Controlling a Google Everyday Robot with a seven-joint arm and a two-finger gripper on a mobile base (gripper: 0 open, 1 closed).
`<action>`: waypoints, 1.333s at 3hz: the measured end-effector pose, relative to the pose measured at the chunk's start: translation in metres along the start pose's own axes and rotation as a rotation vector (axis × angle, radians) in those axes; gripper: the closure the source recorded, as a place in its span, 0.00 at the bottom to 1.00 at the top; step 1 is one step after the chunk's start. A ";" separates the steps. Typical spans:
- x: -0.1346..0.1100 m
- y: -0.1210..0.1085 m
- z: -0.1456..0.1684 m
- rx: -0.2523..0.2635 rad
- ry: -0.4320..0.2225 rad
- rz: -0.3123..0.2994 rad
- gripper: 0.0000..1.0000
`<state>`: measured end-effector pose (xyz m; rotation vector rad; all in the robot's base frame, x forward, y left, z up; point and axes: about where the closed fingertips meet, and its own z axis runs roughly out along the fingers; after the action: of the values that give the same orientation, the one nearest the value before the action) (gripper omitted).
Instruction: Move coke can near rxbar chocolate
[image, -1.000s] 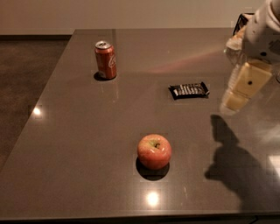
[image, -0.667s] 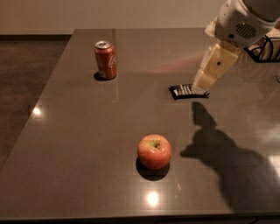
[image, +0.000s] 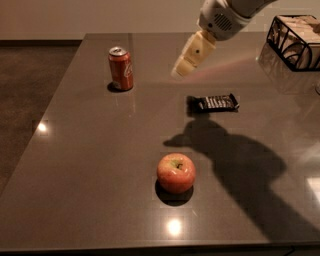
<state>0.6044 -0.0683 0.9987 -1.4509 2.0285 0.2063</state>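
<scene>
- Across the whole view, a dark grey, glossy stone worktop (image: 100, 175) is carrying all the things, which are standing well apart from one another.
- Above its far middle, the robot's white arm is reaching down from the top edge, and its cream-coloured gripper (image: 181, 67) is hovering clear of the surface. Nothing is held in it, and it is fully open.
- At the far right corner, a black wire basket (image: 295, 37) is sitting out of the way.
- Near the front centre, a round red-yellow apple (image: 175, 172) is resting alone.
- Toward the view's left from the gripper, at about the same depth and well apart from it, the small red coke can (image: 121, 68) with its silver top is standing upright, its long axis vertical. The coming reach is likely heading sideways that way.
- Just nearer the camera than the gripper, the flat black-wrapped rxbar chocolate (image: 215, 103) is lying with its long axis running across the view, far from the can.
</scene>
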 end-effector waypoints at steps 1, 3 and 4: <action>-0.034 -0.009 0.034 -0.006 -0.069 0.020 0.00; -0.082 -0.021 0.111 -0.040 -0.140 0.086 0.00; -0.093 -0.022 0.145 -0.060 -0.153 0.119 0.00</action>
<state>0.7002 0.0652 0.9426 -1.3085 1.9995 0.4191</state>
